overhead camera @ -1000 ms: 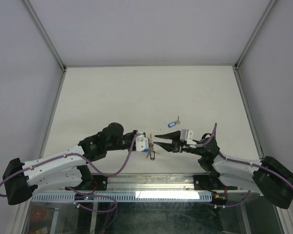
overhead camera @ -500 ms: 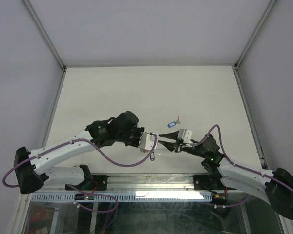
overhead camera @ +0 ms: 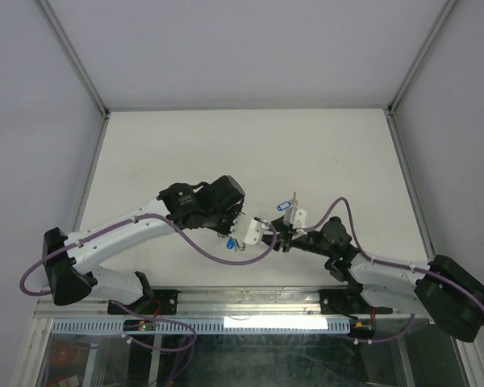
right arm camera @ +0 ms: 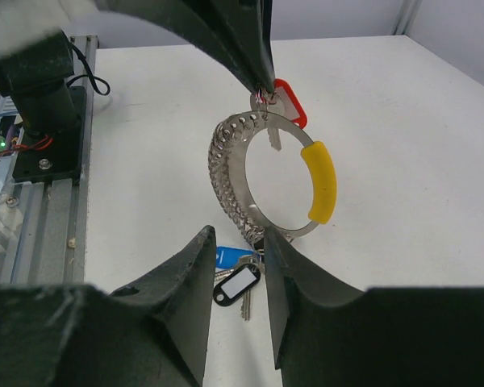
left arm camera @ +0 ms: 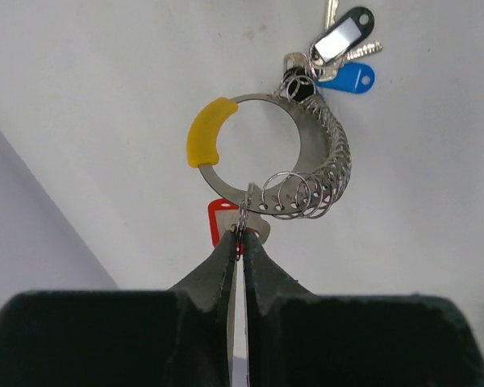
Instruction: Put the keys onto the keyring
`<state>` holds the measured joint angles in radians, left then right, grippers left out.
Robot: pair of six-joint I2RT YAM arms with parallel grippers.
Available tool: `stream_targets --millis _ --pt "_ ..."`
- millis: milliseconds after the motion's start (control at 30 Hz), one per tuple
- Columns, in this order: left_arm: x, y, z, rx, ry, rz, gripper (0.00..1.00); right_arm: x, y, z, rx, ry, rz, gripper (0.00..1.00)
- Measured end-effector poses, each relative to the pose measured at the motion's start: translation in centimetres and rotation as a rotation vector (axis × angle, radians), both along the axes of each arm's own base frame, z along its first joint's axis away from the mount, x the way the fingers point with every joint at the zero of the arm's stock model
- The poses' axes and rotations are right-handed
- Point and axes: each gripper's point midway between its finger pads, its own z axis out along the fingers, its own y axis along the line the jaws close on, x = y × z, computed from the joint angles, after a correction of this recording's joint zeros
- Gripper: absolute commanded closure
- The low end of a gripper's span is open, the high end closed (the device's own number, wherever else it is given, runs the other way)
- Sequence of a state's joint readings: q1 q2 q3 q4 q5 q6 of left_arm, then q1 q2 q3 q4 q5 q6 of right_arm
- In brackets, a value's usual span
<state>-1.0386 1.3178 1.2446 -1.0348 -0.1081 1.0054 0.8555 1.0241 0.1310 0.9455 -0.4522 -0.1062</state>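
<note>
White bench (overhead camera: 185, 153) is seen from above, boxed in by pale grey walls (overhead camera: 242, 48). Both arms are reached in from the near edge, and their hands are seen almost tip to tip near the bench's front middle.

The keyring (left arm camera: 313, 141) is found between the two hands. The left hand (left arm camera: 240, 238) is pressed together, pinching at the keyring's rim where the red-tagged key (left arm camera: 220, 218) hangs by its small loop. Whether rim or loop is caught cannot be told. The yellow arc (left arm camera: 204, 131) is placed on one side of the ring. The other side is crowded with small split rings (left arm camera: 298, 197).

At the rim opposite the left hand, a black-tagged key (left arm camera: 341, 36) and a blue-tagged key (left arm camera: 355, 78) are hung together, touching each other.

The right hand (right arm camera: 236, 235) is partly spread, with nothing pinched. The keyring's beaded edge is seen in the gap just past its fingertips, and contact there cannot be told. The same two tagged keys are seen lower in that gap.

A loose blue-tagged key (overhead camera: 285, 205) is left lying on the bench just beyond the right hand, apart from the keyring.
</note>
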Motion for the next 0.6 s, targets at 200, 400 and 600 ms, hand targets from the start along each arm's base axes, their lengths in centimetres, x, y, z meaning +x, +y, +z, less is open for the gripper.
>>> stream_targets --millis 200,400,600 --pt "0.6 1.8 -0.6 0.163 -0.056 0.005 1.0 0.1 0.3 0.6 0.032 0.009 0.003 0.67" --pt "1.0 1.3 0.7 0.16 -0.082 0.003 1.0 0.2 0.7 1.1 0.07 0.023 0.006 0.67" --pt "0.7 0.0 1.9 0.063 -0.086 -0.032 1.0 0.4 1.3 1.8 0.115 0.033 0.019 0.67"
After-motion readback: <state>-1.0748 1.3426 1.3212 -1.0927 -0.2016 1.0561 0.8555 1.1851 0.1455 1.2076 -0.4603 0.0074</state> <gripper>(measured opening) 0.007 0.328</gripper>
